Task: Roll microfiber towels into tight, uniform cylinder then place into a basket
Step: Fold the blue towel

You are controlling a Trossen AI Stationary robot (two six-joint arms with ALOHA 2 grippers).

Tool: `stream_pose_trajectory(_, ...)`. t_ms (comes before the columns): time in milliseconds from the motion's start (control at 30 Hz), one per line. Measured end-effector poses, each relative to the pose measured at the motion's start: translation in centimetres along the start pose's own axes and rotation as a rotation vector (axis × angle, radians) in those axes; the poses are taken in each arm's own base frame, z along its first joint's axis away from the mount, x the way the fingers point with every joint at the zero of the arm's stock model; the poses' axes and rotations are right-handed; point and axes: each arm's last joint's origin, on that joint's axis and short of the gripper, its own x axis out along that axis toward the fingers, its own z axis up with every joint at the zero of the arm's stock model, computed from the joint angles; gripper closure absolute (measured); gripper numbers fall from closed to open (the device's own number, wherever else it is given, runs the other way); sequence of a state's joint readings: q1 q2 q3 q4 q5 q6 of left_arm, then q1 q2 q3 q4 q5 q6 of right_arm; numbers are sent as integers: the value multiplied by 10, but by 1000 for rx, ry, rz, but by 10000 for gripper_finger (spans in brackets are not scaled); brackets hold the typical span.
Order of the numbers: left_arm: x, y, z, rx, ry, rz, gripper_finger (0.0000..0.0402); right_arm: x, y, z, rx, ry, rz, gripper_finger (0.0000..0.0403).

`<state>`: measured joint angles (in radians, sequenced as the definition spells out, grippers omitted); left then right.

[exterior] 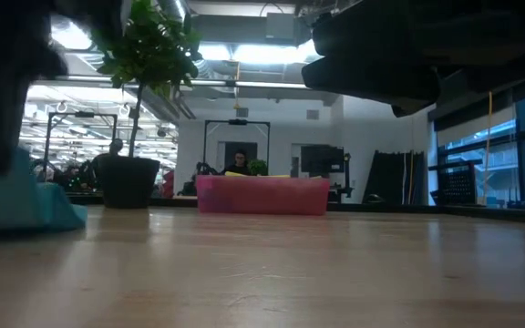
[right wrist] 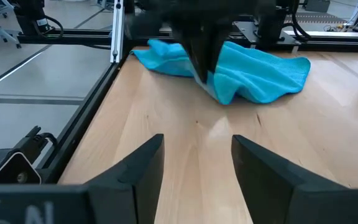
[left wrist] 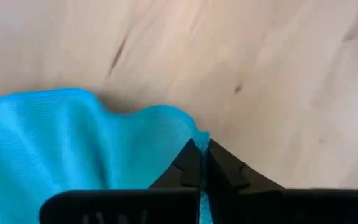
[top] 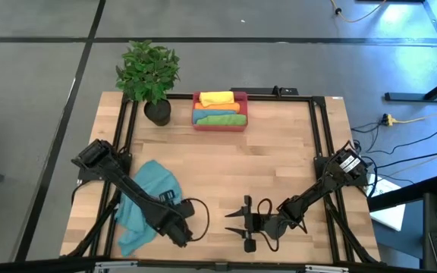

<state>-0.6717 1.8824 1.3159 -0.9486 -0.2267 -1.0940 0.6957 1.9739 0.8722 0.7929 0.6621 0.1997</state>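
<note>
A bright teal-blue towel [left wrist: 73, 149], plain and unpatterned, is pinched at its edge between the black fingers of the left gripper [left wrist: 202, 163]. Beneath the gripper, the table [top: 226, 174] is pale wood with faint grain. Well beyond it stands a red-pink basket [top: 220, 123] holding yellow, orange, blue and green cloths, beside a green-leaved plant [top: 149, 70] in a black pot.

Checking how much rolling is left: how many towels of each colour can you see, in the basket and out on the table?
Yellow towel, in the basket: 1
Orange towel, in the basket: 1
Blue towel, in the basket: 1
Green towel, in the basket: 1
Teal-blue towel, on the table, pinched by the left claw: 1
Total: 5
</note>
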Motion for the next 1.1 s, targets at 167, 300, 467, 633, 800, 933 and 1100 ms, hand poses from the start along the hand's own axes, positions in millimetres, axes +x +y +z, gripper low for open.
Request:
stream_pose_trajectory(167, -52, -11, 21, 88, -91, -4, 401, 0, 0, 0, -2, 0, 0, 215)
stream_pose_trajectory(300, -103, -12, 33, 170, -155, -1, 401, 0, 0, 0, -13, 0, 0, 215)
stream_pose_trajectory(467, -156, -10, 28, 225, -195, -24, 401, 3, -1, 6, 5, -35, 5, 215)
stream_pose_trajectory(633, -187, -16, 6, 284, -207, -104, 401, 26, -13, 28, -14, -49, 140, 215)
stream_pose_trajectory(800, -198, -25, -20, 277, -201, -161, 401, 55, -31, 55, -142, -12, 164, 214)
stream_pose_trajectory(933, -204, -31, -44, 246, -192, -192, 401, 74, -48, 72, -238, 93, 154, 214)
stream_pose_trajectory(1100, -210, -34, -70, 201, -176, -216, 401, 87, -76, 77, -297, 176, 194, 214)
